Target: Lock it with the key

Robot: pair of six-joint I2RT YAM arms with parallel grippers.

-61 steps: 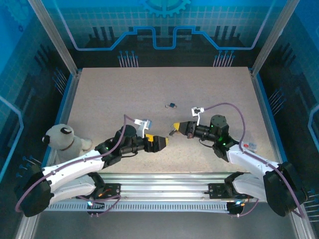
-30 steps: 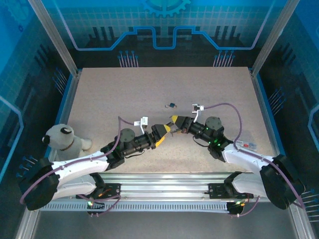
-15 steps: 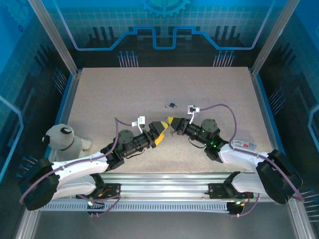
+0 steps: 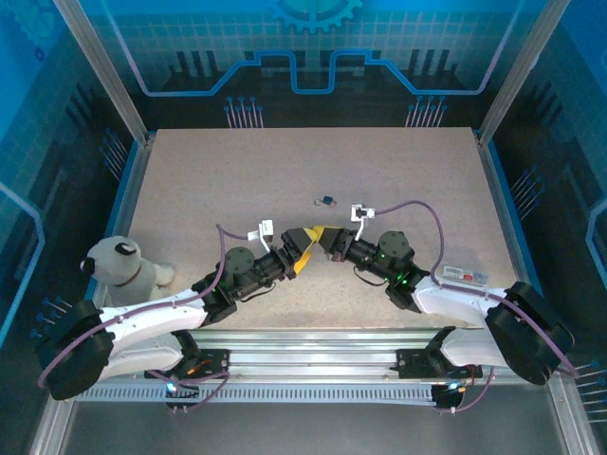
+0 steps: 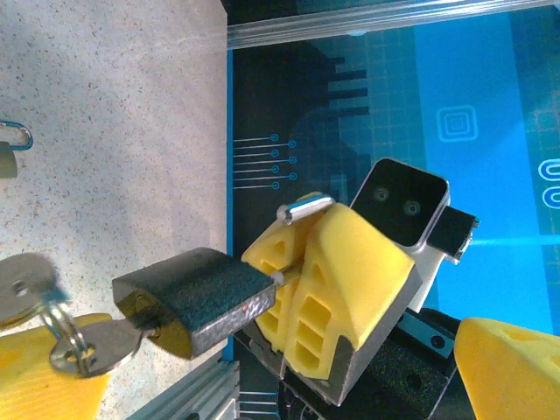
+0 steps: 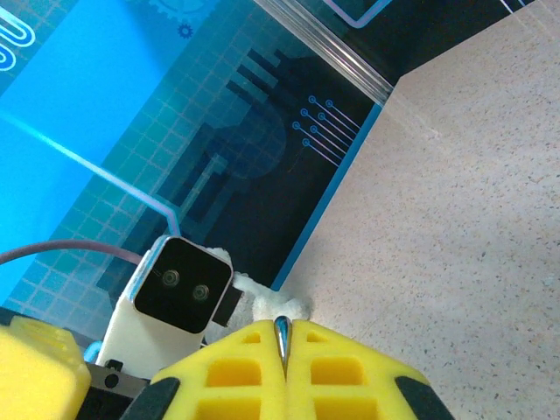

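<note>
A dark grey metal padlock [image 5: 192,297] is held tilted above the table [image 5: 114,105], its silver shackle [image 5: 302,208] pinched between the yellow fingers [image 5: 350,271] of the right gripper [image 6: 282,339]. A silver key [image 5: 114,337] sits in its keyhole, carrying a ring [image 5: 63,341] with a second key [image 5: 22,284].

Over here the white plush toy dog [image 4: 121,265] sits at the left edge of the speckled beige worktop [image 4: 398,171], toward the near corner. A small dark metal object [image 4: 327,200] lies about mid-worktop. Just in front of it my left gripper [image 4: 303,248] and right gripper [image 4: 329,237] meet tip to tip. Between them is the dark grey metal padlock [image 5: 192,297], its shackle pinched by the right one. The silver key [image 5: 109,339] is stuck in its other end, between the left one's spread fingers. A flat white label [image 4: 465,276] lies near the right edge.
</note>
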